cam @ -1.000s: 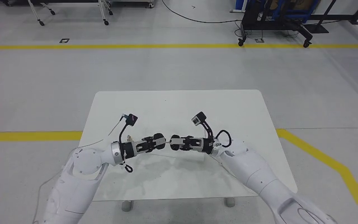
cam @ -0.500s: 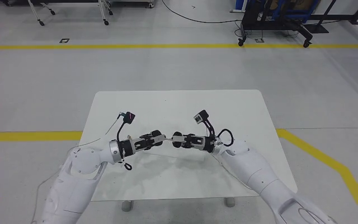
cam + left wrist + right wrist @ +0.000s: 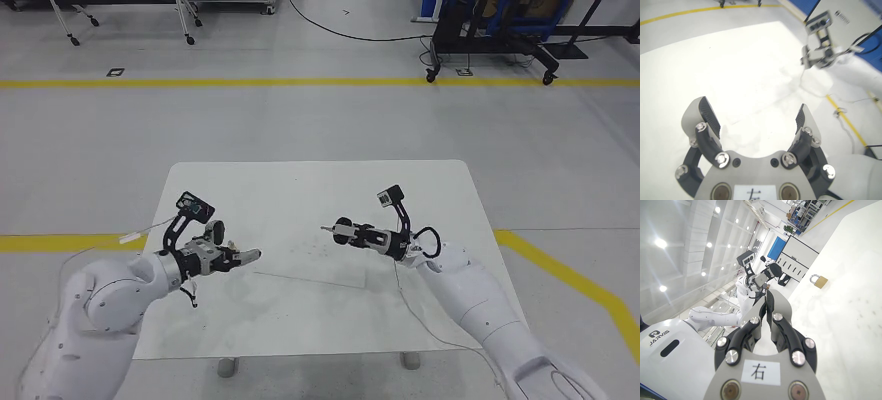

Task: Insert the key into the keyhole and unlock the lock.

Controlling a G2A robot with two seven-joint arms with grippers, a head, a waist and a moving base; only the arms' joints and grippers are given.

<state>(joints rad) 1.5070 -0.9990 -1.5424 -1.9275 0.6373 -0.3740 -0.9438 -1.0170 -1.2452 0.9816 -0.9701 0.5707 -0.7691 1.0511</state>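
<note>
The left gripper (image 3: 753, 106) hangs over the left part of the counter (image 3: 320, 190) with its jaws wide apart. The right gripper (image 3: 767, 294) is nearer the middle with its jaws pressed together, and open surface lies between the two. The padlock (image 3: 819, 281) stands upright close to a counter edge, apart from both grippers; a key sits in the right jaws.

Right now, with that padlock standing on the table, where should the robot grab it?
Probably by the brass body of the padlock, coming down from above and closing across its straight side edges: it stands upright, and the shackle is thin.
</note>
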